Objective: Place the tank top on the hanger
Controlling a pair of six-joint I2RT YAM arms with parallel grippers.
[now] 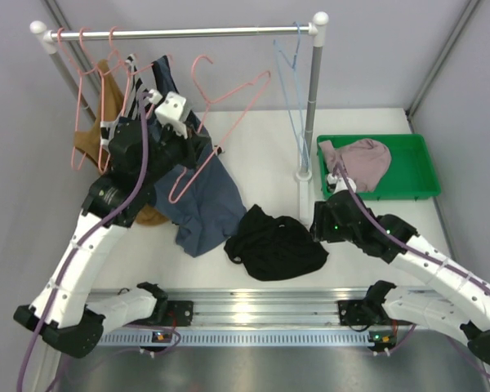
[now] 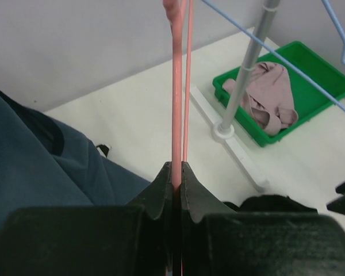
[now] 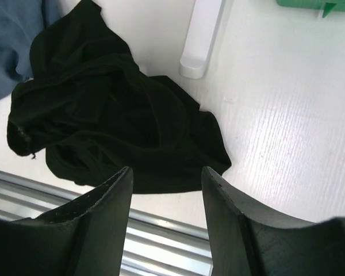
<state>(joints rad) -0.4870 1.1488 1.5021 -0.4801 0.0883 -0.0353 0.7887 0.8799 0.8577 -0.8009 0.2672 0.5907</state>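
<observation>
The black tank top lies crumpled on the white table, between the two arms; it also shows in the right wrist view. My left gripper is shut on the wire of a salmon-pink hanger and holds it tilted in the air, off the rail. In the left wrist view the fingers pinch the pink wire. My right gripper is open and empty, just right of the black top and well above the table, with its jaws about half open by the garment's right side.
A clothes rail on posts spans the back, with several pink hangers and a light-blue hanger. A slate-blue tank top and a brown garment hang left. A green tray holds a mauve garment. The rack's foot lies near the black top.
</observation>
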